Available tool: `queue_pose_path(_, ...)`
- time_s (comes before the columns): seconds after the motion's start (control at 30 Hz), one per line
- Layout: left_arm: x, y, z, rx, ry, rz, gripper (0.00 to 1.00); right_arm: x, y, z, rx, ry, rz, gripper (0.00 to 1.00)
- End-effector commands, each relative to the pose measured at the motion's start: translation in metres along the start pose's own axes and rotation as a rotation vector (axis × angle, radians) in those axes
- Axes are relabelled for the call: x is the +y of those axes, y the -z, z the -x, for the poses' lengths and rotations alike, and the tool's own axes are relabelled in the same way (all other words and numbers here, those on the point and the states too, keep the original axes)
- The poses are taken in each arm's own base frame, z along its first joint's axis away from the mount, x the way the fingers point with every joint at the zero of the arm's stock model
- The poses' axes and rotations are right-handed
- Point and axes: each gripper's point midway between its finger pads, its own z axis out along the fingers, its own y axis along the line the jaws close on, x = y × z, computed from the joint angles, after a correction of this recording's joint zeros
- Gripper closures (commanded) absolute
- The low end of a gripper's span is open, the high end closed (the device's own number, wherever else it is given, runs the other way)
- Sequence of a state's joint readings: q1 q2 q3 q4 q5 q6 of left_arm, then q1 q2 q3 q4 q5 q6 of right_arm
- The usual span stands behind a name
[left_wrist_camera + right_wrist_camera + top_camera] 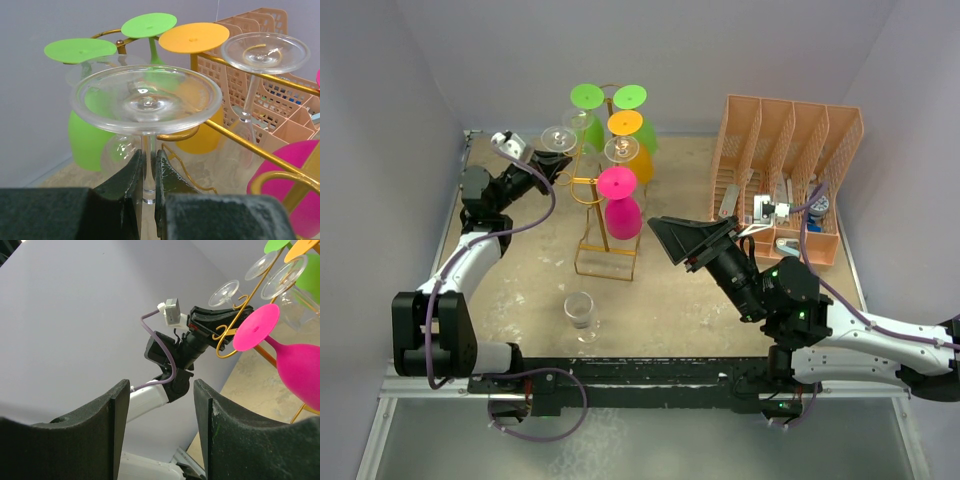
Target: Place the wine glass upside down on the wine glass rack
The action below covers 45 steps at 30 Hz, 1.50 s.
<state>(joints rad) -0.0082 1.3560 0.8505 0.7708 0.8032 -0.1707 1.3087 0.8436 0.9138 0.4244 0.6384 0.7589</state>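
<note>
Beige speckled tabletop [520, 290], pale grey walls [720, 40]. The left gripper [558, 165] pinches the stem of an inverted clear wine glass [558, 138] at the left hook of the tall gold wire wine glass rack [605, 262]. Hanging there are two green plastic glasses [588, 97], one orange glass [625, 123], one pink glass [617, 182] and at least two clear hung glasses [620, 148]. One clear upright glass [580, 310] stands on the table. One peach mesh organizer [790, 120] sits at the back right. The right gripper [695, 240] hovers partly open, empty.

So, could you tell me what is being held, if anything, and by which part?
The left fingers pinch a clear glass by its stem; the right fingers hold nothing.
</note>
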Motion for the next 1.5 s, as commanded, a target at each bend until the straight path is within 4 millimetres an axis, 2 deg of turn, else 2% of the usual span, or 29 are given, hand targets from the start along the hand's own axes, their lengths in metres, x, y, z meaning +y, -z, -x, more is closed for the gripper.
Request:
queue_pose_path(0.0,0.003,-0.006,0.019,-0.034,-0.062,-0.005,1.0,0.015,0.0,0.023,-0.064,-0.04,0.03,0.44)
queue_pose_path(0.3,0.002,-0.008,0.011,-0.004,-0.053,-0.038,1.0,0.014,0.001,0.024,-0.066,-0.032,0.028,0.44)
queue_pose_path(0.7,-0.011,-0.009,0.005,0.016,-0.048,-0.103,1.0,0.012,0.003,0.027,-0.073,-0.03,0.021,0.44)
queue_pose_path(1.07,-0.02,-0.019,0.016,-0.002,-0.048,-0.14,1.0,0.01,0.003,0.025,-0.072,-0.031,0.017,0.44)
queue_pose_path(1.4,-0.018,-0.018,0.01,0.029,-0.009,-0.12,1.0,0.009,0.002,0.024,-0.072,-0.032,0.012,0.44)
queue_pose_path(1.47,-0.016,-0.018,0.007,0.038,0.005,-0.105,0.97,0.009,0.002,0.024,-0.071,-0.033,0.013,0.44)
